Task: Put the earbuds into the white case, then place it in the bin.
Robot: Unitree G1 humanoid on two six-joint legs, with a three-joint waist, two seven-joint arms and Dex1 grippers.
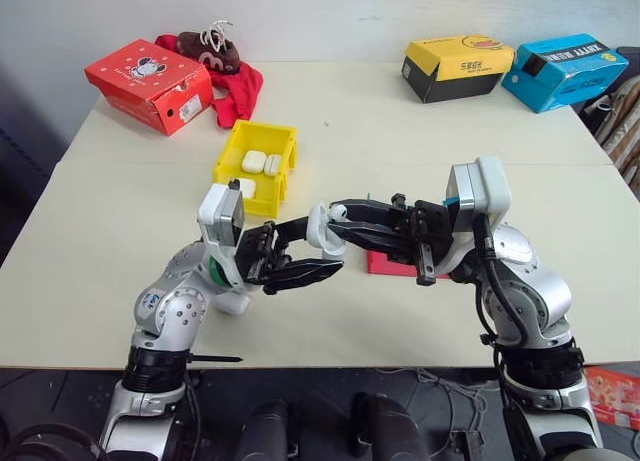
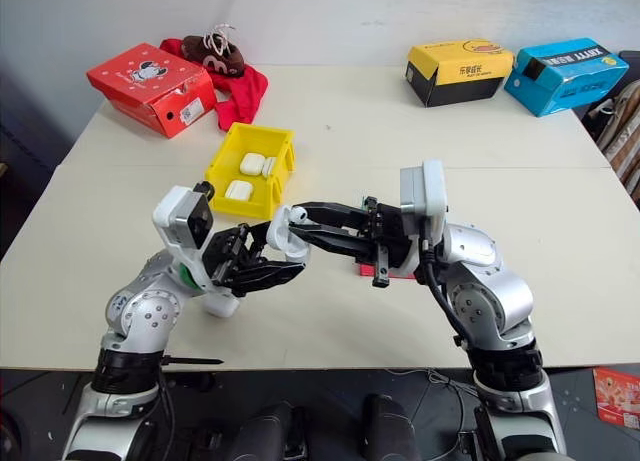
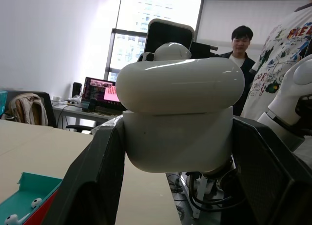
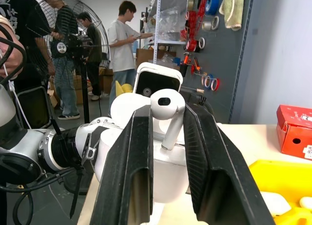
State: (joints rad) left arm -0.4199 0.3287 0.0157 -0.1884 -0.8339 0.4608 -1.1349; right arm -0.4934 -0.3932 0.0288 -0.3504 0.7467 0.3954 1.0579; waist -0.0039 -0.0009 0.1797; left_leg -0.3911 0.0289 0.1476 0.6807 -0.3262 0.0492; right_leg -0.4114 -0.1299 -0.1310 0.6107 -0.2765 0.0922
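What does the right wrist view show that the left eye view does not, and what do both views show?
Right wrist view alone: people standing by a fan. Left eye view alone: the left pincer shut on the white case, plus the blue box. Both show: a white earbud pinched in the right pincer, the case, the yellow bin and the red box.

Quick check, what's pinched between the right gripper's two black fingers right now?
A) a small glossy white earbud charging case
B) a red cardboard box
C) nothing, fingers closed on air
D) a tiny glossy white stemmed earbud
D: in the right wrist view the right gripper has a tiny glossy white stemmed earbud clamped between its fingers, right over the small glossy white charging case that the left gripper holds.
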